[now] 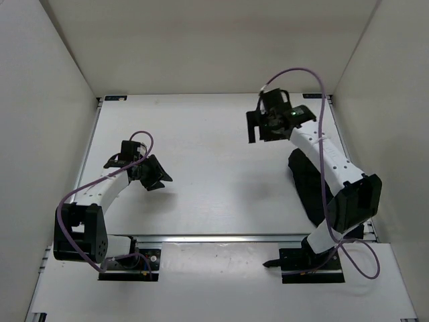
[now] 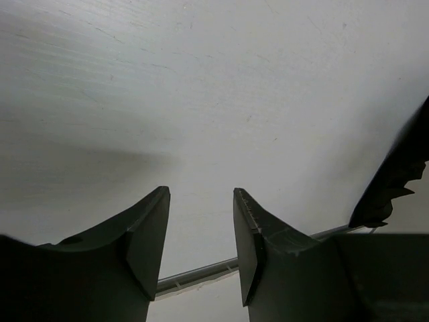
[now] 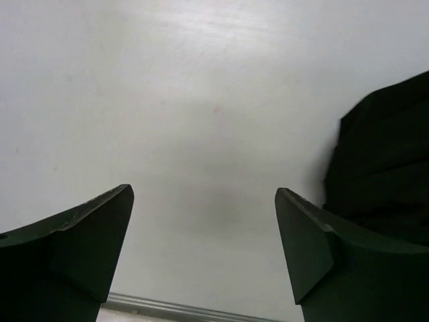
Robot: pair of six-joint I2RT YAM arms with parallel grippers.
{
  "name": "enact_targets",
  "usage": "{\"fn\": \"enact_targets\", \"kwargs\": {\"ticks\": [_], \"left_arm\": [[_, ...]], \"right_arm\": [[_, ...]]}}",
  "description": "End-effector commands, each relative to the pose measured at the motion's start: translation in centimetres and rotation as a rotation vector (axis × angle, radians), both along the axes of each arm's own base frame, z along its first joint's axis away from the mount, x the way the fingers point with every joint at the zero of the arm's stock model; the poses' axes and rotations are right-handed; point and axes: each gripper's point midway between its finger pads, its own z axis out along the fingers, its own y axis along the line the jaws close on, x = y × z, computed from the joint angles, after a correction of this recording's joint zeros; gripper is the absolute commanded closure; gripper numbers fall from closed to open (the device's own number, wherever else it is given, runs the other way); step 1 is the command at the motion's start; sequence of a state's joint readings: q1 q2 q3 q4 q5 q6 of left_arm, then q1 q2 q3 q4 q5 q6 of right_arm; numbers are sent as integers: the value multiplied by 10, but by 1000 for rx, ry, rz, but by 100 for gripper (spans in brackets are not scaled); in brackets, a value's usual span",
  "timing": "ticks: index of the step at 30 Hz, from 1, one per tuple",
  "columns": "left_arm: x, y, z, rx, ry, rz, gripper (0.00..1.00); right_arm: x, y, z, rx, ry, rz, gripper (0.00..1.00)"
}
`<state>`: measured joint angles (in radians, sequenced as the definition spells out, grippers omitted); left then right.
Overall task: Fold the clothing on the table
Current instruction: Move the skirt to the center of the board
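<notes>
Your left gripper [image 2: 201, 192] hangs over the left half of the table [image 1: 201, 134], its jaws partly apart and holding nothing. Your right gripper [image 3: 204, 190] is raised over the far right part of the table, jaws spread wide and holding nothing, and its wrist view shows the clothing [image 1: 307, 188] off to the right of its right finger. The clothing lies as a narrow, bunched black strip near the table's right edge, running toward the near rail [image 1: 221, 237], partly under your right arm.
</notes>
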<state>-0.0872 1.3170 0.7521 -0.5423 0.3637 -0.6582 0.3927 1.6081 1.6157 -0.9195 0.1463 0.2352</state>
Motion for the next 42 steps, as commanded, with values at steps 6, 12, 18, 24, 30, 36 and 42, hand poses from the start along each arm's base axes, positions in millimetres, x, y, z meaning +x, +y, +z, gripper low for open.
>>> {"fn": "enact_targets", "kwargs": {"ticks": [6,12,18,24,30,36,42], "left_arm": [[-1,-3,6,-21,-29,-6,46],[0,-2,7,-29,-41,1,46],[0,-8,8,-40,-46,-6,46],[0,-1,8,-34,-43,5,46],[-1,-5,8,-41,-36,7,46],[-1,-5,7,-48,-39,9,45],[6,3,17,-36,-68,28,45]], "right_arm": [[-46,20,-32,106,63,76,7],[-60,-123,-72,81,135,-385,8],[-86,-199,-126,21,263,-620,9],[-96,-173,-173,-31,417,-525,35],[-63,-143,-136,46,302,-423,100],[-17,-51,-35,292,41,-114,100],[-14,60,41,279,-119,186,100]]}}
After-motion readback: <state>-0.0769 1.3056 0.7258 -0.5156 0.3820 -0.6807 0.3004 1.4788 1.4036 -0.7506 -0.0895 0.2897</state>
